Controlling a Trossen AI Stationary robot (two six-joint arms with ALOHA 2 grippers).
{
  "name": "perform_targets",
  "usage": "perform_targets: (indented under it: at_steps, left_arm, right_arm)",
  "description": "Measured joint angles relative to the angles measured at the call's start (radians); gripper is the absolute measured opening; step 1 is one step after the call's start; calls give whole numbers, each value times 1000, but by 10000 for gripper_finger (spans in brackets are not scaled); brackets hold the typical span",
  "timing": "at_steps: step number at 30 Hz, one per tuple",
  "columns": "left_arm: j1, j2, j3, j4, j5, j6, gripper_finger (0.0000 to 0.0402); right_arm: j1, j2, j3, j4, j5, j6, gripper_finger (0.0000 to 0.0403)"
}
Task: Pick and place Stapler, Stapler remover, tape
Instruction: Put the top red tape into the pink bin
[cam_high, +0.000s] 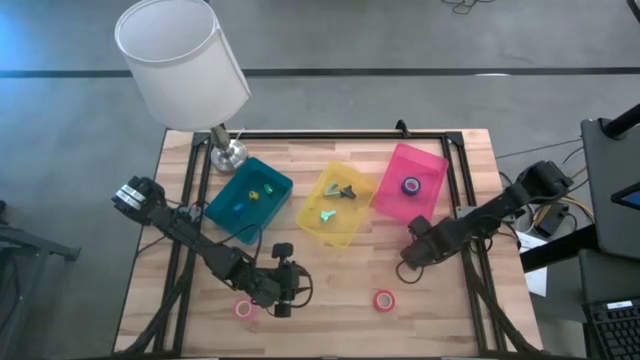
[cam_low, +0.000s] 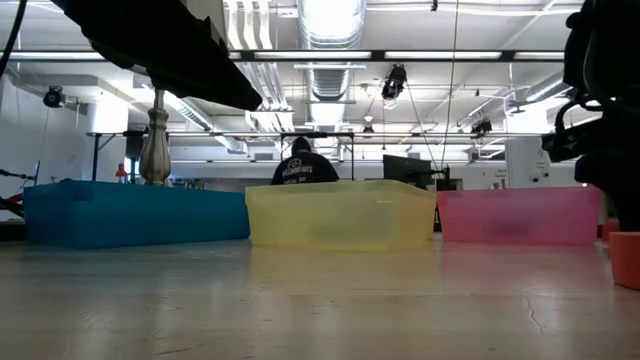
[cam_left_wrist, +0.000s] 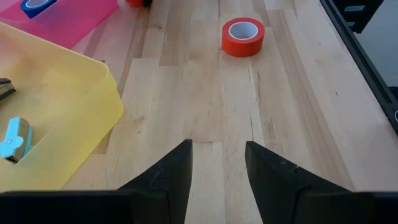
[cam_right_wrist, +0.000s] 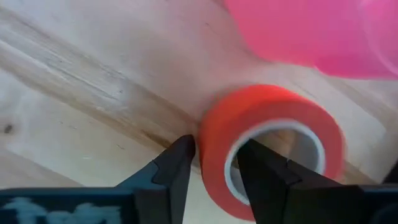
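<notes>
A red tape roll (cam_right_wrist: 273, 143) sits right at my right gripper (cam_right_wrist: 216, 152), which hangs just in front of the pink bin (cam_high: 432, 165) in the high view (cam_high: 408, 262). A second red roll (cam_high: 384, 299) lies flat on the table near the near edge and also shows in the left wrist view (cam_left_wrist: 242, 36). The pink roll (cam_high: 243, 308) lies flat near the near edge. The blue-purple roll (cam_high: 411, 185) lies in the pink bin. My left gripper (cam_left_wrist: 217, 155) (cam_high: 295, 290) is open, well above bare wood between the pink roll and the second red roll. My right gripper has the red roll by its wall (cam_right_wrist: 214, 134), on the side nearest the fingers. One finger (cam_right_wrist: 177, 165) stands outside the ring and the other (cam_right_wrist: 258, 165) at its open centre. The roll is tilted, its opening turned toward the wrist camera. Whether it is off the table I cannot tell.
Teal bin (cam_high: 248, 193), yellow bin (cam_high: 335, 205) and pink bin stand in a row across the table's middle, the first two holding small items. A lamp stands with its base (cam_high: 228, 155) at the far left corner. A dark frame (cam_high: 330, 134) rims the table. A person shows far behind (cam_low: 302, 165).
</notes>
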Motion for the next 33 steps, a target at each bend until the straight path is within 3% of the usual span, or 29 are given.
perform_targets:
  at_steps: [10,16,24,33]
  left_arm:
    - [2,0,0,1,0,1,154]
    - [5,0,0,1,0,1,152]
    - [6,0,0,1,0,-1,154]
    - [6,0,0,1,0,-21,152]
  right_arm:
    - [2,2,138,86,-5,-152,32]
    - [1,2,270,122,120,-319,33]
    - [-104,1,404,-59,381,-449,42]
    - [-379,2,320,-73,387,-508,49]
